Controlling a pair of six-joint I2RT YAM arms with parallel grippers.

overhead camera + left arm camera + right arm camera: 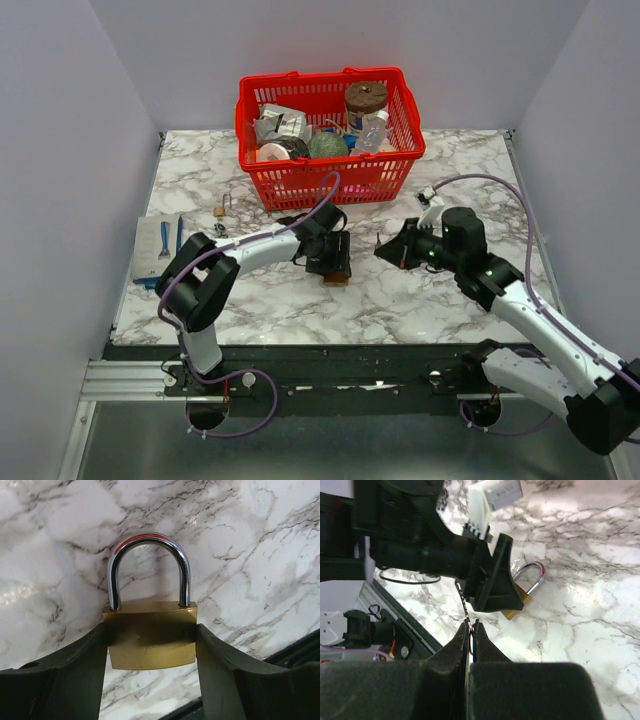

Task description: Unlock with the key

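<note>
A brass padlock (151, 637) with a closed silver shackle is clamped between my left gripper's (150, 652) black fingers (80, 670), low over the marble. In the top view the left gripper (333, 265) holds the padlock (336, 279) at mid table. My right gripper (471, 630) is shut on a thin key (462, 596), whose blade sticks up. The padlock (520, 600) shows just behind the left gripper's finger in the right wrist view. In the top view the right gripper (384, 250) sits a short way right of the padlock.
A red basket (330, 170) with several items stands at the back centre. A small second padlock with keys (220, 212) lies at left, next to a white card with blue tools (160, 245). The table's front rail (300, 365) runs along the near edge.
</note>
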